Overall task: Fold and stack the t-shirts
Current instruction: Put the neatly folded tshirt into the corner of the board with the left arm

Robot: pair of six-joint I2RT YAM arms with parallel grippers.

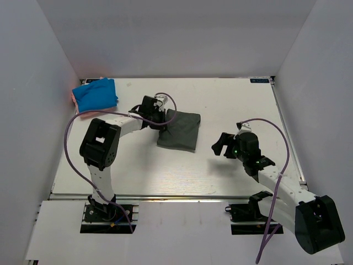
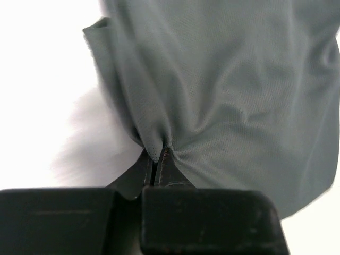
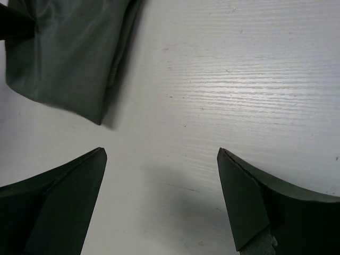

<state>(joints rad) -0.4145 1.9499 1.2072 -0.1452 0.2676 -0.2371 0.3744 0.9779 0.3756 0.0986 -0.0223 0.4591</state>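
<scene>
Pinching the dark grey-green tee [image 1: 179, 130] on the counter [image 1: 237, 99] with the left fingers [image 2: 137, 175].
Holding right fingers [image 3: 64, 191] wide apart, empty, right of that tee, with the blue tee [image 1: 96, 94] well to its left.

The white wood-grain table [image 1: 231, 105] carries a folded dark grey-green t-shirt [image 1: 181, 130]. Well left of that shirt and farther back lies a salmon-pink t-shirt [image 1: 74, 97] flat on the tabletop, with a blue t-shirt [image 1: 96, 94] stacked on it.
</scene>
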